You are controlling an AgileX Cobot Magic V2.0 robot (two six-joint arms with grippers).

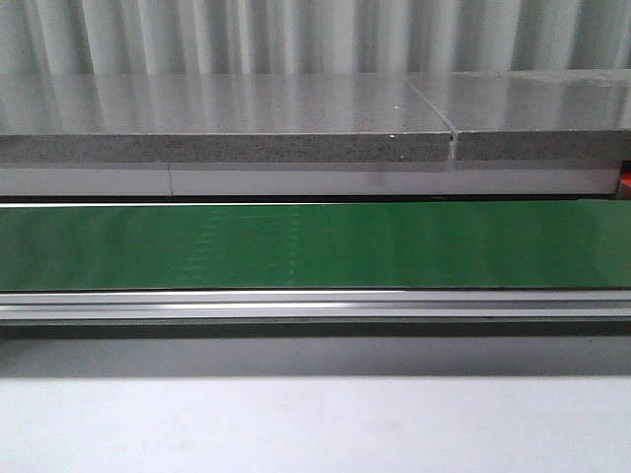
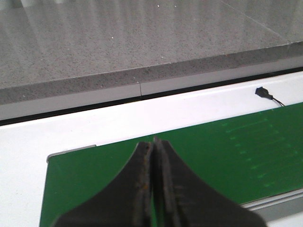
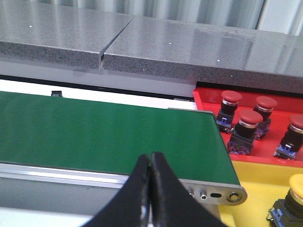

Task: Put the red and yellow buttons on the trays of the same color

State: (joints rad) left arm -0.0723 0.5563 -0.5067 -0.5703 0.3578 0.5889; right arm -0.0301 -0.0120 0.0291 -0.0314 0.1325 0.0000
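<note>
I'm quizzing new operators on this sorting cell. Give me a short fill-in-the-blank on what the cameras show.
1. The conveyor belt is coloured ____.
2. The red tray holds ____ red buttons.
3. The yellow tray sits next to the ____ tray.
4. The left end effector and the right end effector are both ____.

Missing words: green; four; red; shut

Grey speckled stone counter (image 1: 227,118) before pale corrugated wall (image 1: 296,34).

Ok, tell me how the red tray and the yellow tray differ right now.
The red tray holds four red-capped buttons in view; the yellow tray shows just one, yellow-capped. The red tray sits against the grey slab, the yellow tray on its other side. Both lie off the green belt's end.
</note>
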